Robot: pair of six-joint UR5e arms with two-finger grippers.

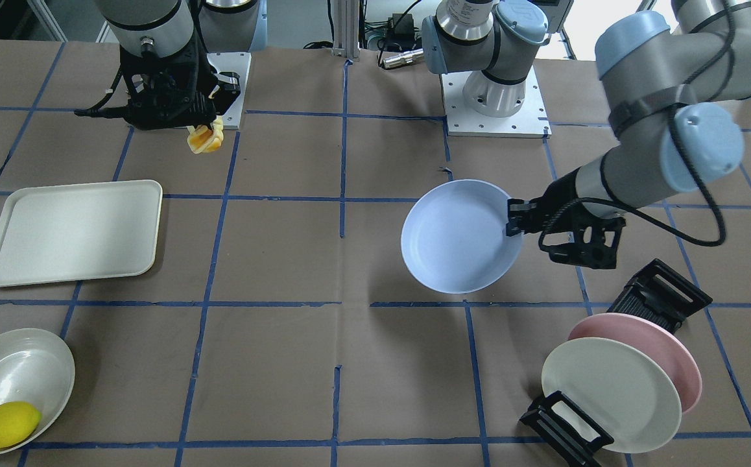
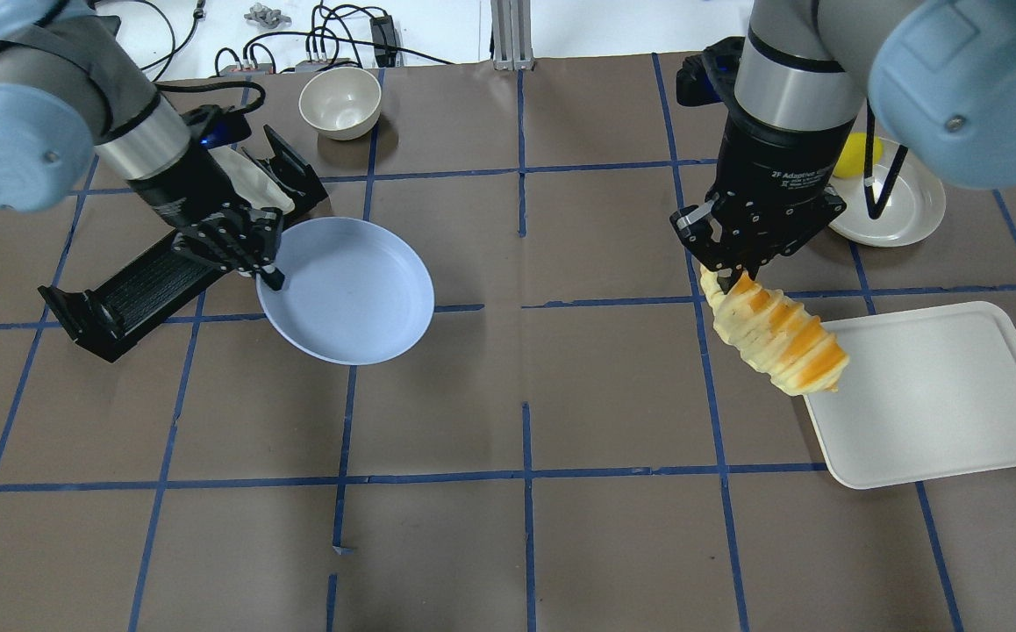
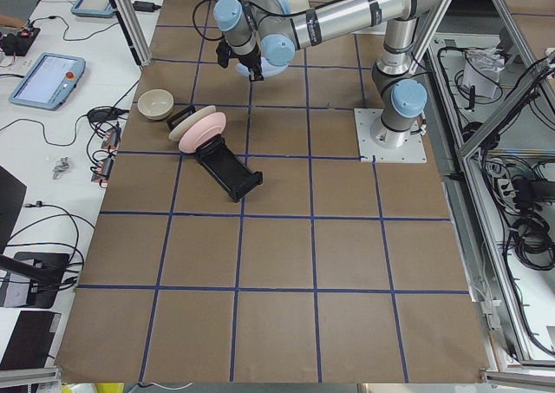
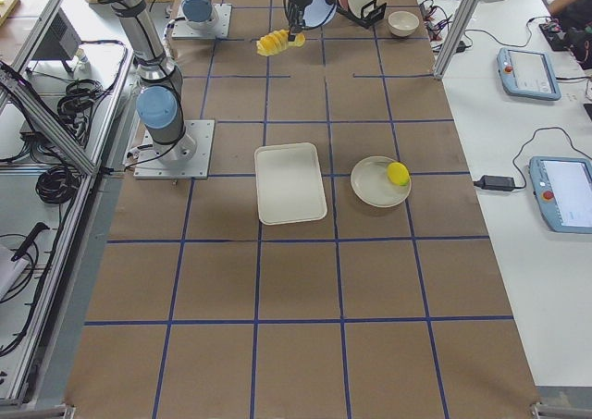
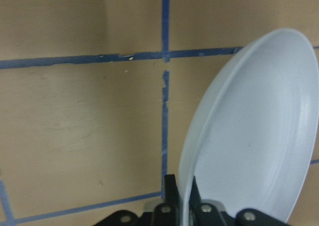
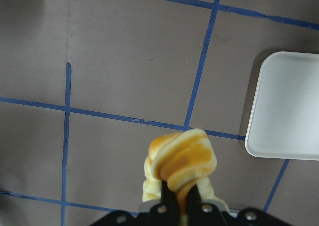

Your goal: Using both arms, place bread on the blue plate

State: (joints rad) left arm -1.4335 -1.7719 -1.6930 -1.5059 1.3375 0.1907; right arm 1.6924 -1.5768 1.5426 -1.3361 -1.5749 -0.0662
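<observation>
Black right end effector (image 2: 740,272), pressed together on the upper tip of the bread (image 2: 780,342). Hangs well clear of the bench, long axis sloping down and away from the wrist, beside the white tray (image 2: 938,395) as seen from overhead. Pinching the rim of the blue plate (image 2: 359,298) with the left end effector (image 2: 258,268). Held tilted, probably off the bench altogether, though hard to be sure from above. Well apart for now, with the plate across the bench to the robot's left of the bread. Calls for bringing the two together and lowering the bread lengthwise into the dish. Twisted spiral of orange and pale cream bands, soft-looking, about as long as the plate is wide.
</observation>
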